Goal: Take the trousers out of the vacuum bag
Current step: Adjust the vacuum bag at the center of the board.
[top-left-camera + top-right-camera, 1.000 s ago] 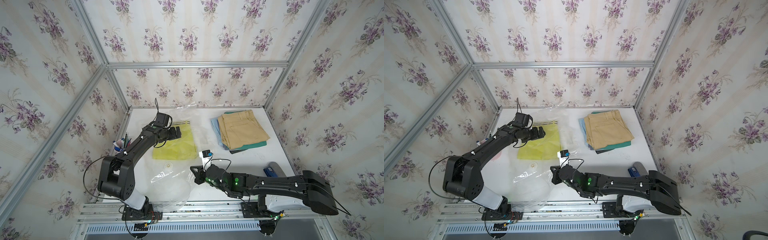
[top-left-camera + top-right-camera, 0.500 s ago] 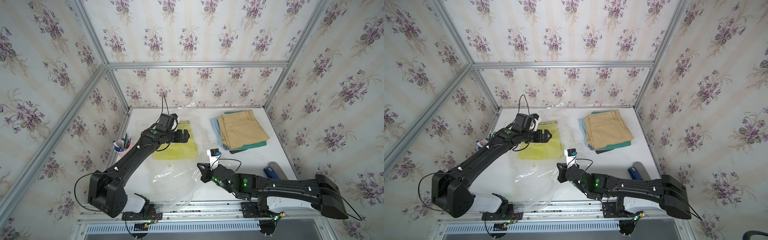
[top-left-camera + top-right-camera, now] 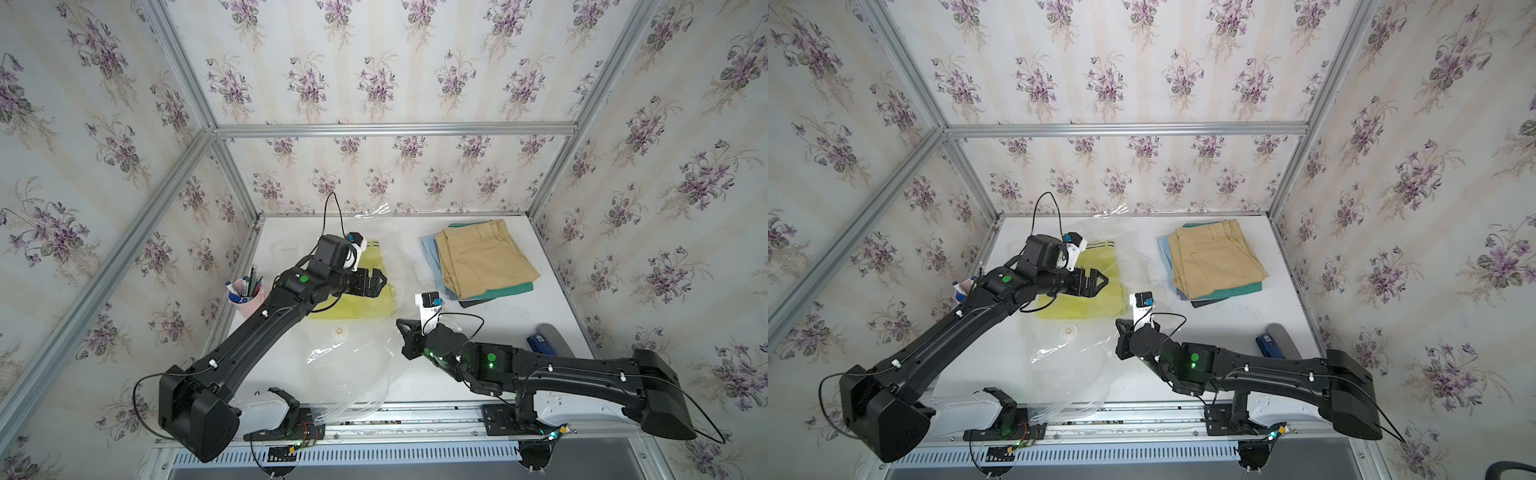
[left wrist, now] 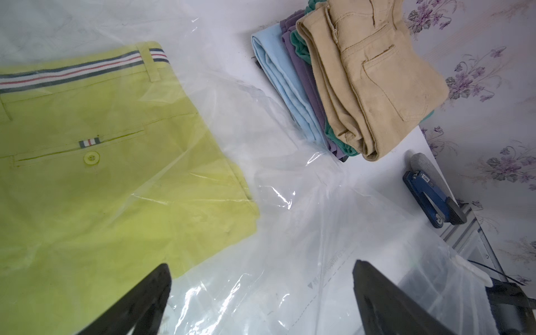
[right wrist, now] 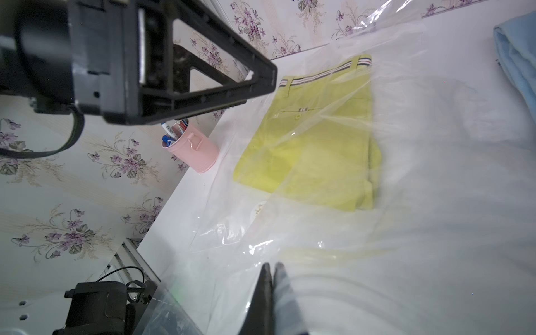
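While the other folded trousers (image 3: 484,259) lay stacked on the surface (image 3: 519,328) outside the vacuum bag (image 3: 353,365), the yellow trousers (image 4: 116,179) were inside it. The left claw (image 3: 381,281) hung wide open and empty above them. The right claw (image 3: 400,325) pinched the bag's film.

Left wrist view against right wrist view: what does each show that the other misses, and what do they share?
Only the left wrist view shows the tan trousers on top of the folded stack and a blue tool near the table edge. Only the right wrist view shows the pink cup of pens. Both show the yellow trousers inside the clear bag, the light blue trousers, the left gripper, which is open, and at least part of the right gripper, which is shut and appears to pinch the bag's film.
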Robot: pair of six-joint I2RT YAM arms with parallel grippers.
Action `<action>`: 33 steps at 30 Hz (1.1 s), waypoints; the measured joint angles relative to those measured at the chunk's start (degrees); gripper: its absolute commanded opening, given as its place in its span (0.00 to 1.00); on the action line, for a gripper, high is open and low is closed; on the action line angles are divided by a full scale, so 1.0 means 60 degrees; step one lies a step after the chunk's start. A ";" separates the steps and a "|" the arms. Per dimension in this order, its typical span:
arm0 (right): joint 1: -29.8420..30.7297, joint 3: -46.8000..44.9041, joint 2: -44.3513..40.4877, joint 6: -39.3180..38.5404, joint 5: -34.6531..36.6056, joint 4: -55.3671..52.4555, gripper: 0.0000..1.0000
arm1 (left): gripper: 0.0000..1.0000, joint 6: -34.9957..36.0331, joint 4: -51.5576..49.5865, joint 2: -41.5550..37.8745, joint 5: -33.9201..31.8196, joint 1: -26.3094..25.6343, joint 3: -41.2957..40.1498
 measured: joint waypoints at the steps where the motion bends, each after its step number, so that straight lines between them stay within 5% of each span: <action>1: -0.0044 0.0004 -0.0025 -0.0007 0.0004 -0.0047 0.16 | 1.00 0.0011 -0.0018 -0.0055 0.0007 -0.0058 -0.0015; 12: -0.0539 -0.0102 -0.1286 -0.0339 -0.0113 -0.0718 0.77 | 1.00 0.0459 -0.0827 -0.0350 -0.0616 -0.1461 0.0033; 26: -0.1020 -0.0412 -0.3326 -0.0470 0.0073 -0.2506 0.80 | 1.00 0.1013 -0.1938 -0.1555 -0.1515 -0.4073 -0.0262; 33: -0.1257 -0.0423 -0.3260 -0.0539 0.0055 -0.2699 0.80 | 1.00 0.0623 -0.2211 -0.0911 -0.2342 -0.6003 -0.0200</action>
